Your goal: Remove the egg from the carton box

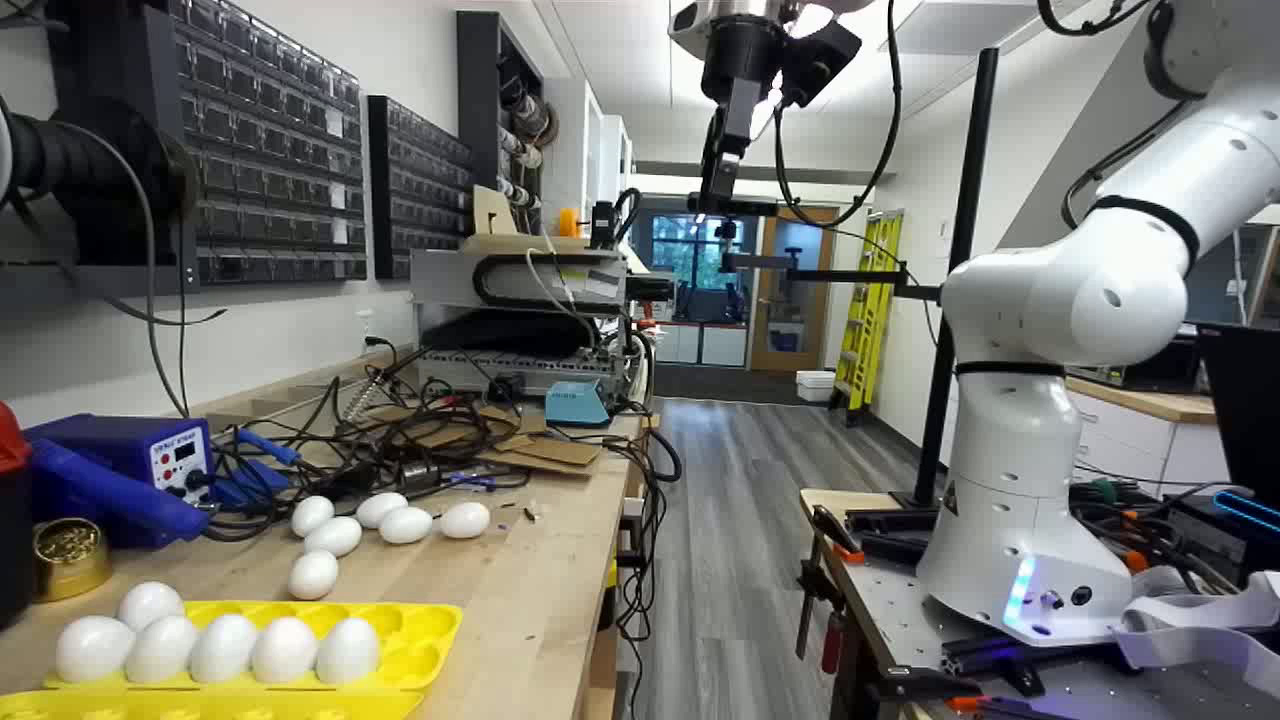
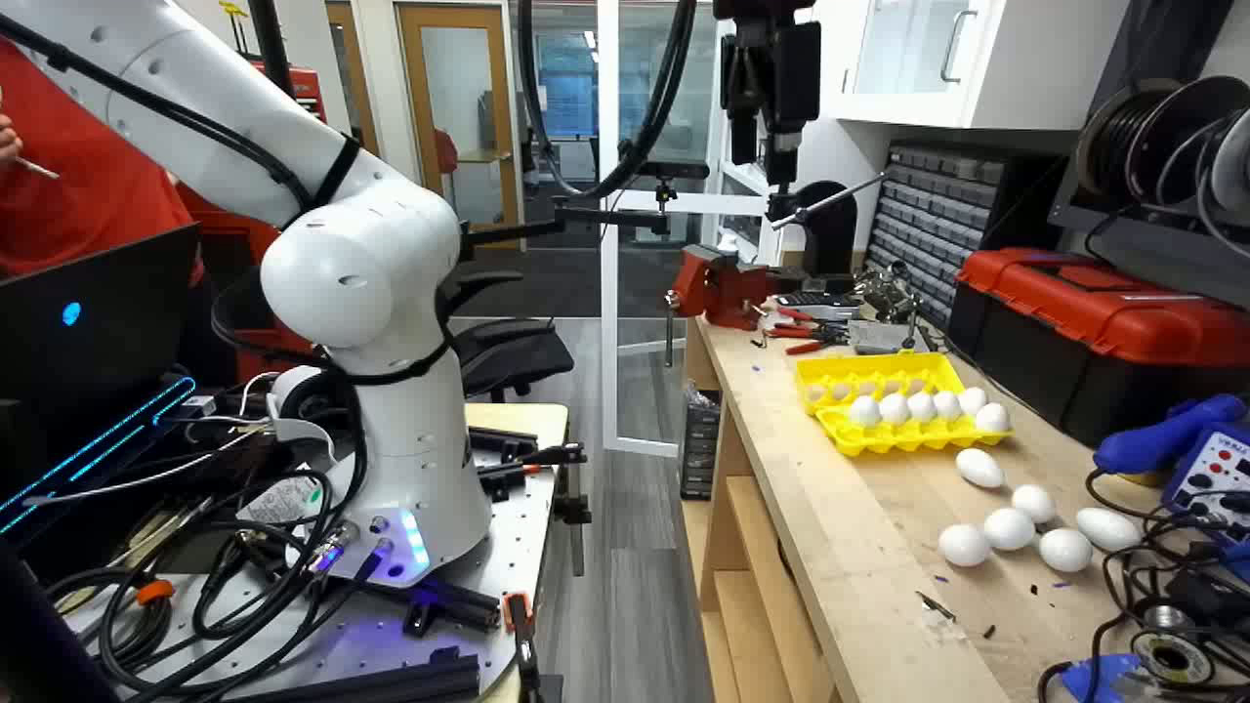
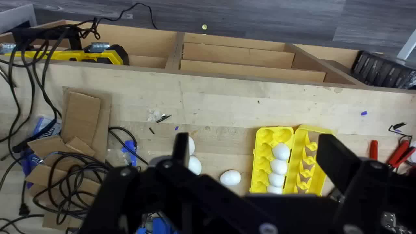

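Observation:
The yellow carton box point(image 3: 296, 162) lies open on the wooden bench, with its lid folded back; it shows in both exterior views point(image 1: 440, 625) point(image 2: 908, 366). Several identical white eggs point(image 3: 281, 151) sit in its cups, mostly in the row by the hinge; they also show in both exterior views point(image 1: 348, 650) point(image 2: 865, 411). Which one is the task's egg cannot be told. Several loose white eggs point(image 3: 230, 177) lie on the bench beside the carton. My gripper point(image 3: 257, 152) is open and empty, high above the bench point(image 2: 764, 166). Its body hides the carton's near end in the wrist view.
Tangled black cables and cardboard point(image 3: 81, 112) lie on the bench beyond the loose eggs. A blue soldering station point(image 1: 180, 460) and a red-lidded toolbox point(image 2: 1104, 312) stand along the wall side. A red vise point(image 2: 718, 288) and red-handled pliers point(image 3: 399, 154) are past the carton's lid side.

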You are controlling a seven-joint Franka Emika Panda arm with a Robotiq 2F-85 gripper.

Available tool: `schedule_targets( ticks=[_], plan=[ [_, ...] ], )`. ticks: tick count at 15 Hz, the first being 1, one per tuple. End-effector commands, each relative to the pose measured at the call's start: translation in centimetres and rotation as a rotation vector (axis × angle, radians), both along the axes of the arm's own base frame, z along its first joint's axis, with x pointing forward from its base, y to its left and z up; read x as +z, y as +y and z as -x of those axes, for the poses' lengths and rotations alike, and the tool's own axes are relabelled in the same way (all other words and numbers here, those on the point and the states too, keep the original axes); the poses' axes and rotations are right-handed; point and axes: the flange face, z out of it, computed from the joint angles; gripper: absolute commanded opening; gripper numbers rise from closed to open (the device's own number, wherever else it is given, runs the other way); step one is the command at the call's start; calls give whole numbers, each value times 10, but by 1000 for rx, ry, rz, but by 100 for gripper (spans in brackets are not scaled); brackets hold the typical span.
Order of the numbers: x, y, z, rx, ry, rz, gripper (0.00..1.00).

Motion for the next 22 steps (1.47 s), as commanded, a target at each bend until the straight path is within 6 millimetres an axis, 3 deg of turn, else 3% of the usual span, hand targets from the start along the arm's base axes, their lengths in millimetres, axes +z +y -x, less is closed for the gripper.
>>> schedule_targets(
  ticks=[1,10,16,22],
  plan=[
    [1,0,0,0,0,0,100],
    [-2,7,-4,8,0,13,100],
    [-31,60,-37,80,-6,74,100],
    [-88,126,-84,118,-8,129,100]
  ],
)
